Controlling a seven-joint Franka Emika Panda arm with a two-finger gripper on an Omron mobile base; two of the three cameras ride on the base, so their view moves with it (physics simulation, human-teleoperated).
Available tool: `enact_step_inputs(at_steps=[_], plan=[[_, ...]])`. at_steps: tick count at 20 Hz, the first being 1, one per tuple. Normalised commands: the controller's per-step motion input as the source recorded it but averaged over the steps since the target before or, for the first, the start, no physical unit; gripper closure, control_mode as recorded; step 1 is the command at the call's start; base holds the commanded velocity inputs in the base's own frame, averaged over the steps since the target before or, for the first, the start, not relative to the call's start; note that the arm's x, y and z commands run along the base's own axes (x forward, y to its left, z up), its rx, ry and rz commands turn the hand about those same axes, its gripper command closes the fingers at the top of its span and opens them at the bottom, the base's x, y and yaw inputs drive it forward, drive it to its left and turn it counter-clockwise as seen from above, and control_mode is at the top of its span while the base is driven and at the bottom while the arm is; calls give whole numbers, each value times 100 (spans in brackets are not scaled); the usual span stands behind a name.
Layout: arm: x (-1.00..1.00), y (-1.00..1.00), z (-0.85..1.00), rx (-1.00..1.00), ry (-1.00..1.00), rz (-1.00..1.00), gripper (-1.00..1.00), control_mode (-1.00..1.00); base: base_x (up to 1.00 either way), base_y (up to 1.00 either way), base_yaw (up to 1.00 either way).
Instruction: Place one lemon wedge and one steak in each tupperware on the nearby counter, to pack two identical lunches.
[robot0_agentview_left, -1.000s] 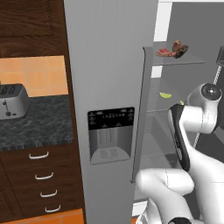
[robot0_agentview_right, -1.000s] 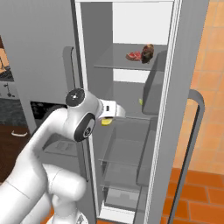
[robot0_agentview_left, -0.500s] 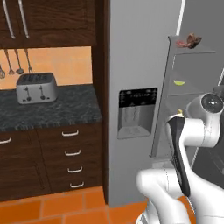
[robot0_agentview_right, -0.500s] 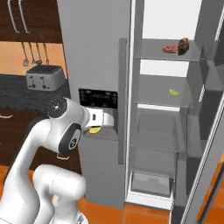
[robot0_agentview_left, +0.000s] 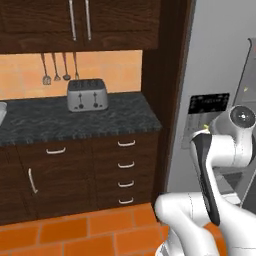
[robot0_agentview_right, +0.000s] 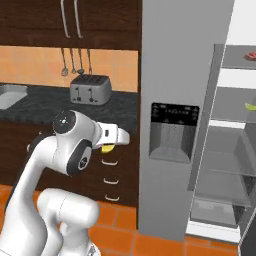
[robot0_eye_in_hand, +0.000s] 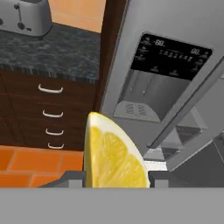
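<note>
left base view: the black stone surface (robot0_agentview_left: 75, 120) carries a toaster (robot0_agentview_left: 87, 94), and no tupperware is seen on it, so packing looks barely begun. right base view: the gripper (robot0_agentview_right: 113, 143) carries a lemon wedge (robot0_agentview_right: 107, 148) beside the fridge (robot0_agentview_right: 185, 100), with another wedge (robot0_agentview_right: 250, 106) and a steak (robot0_agentview_right: 250, 55) shelved inside. hand view: the fingers (robot0_eye_in_hand: 72, 177) are clamped on the wedge, above orange floor tiles (robot0_eye_in_hand: 30, 166).

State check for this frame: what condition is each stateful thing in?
gripper: shut on lemon wedge, carried in the air
lemon wedge: held between the jaws
fridge door: open, shelves showing
second lemon wedge: lying on a fridge shelf
toaster: upright on the counter
drawers: closed
</note>
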Motion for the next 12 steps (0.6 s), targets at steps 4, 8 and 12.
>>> enact_step_inputs(at_steps=[4, 8, 12], plan=[[0, 0, 0, 0, 0, 0, 100, 100, 3, 100, 0], [0, 0, 0, 0, 0, 0, 100, 100, 21, 100, 0], [0, 0, 0, 0, 0, 0, 100, 100, 49, 100, 0]])
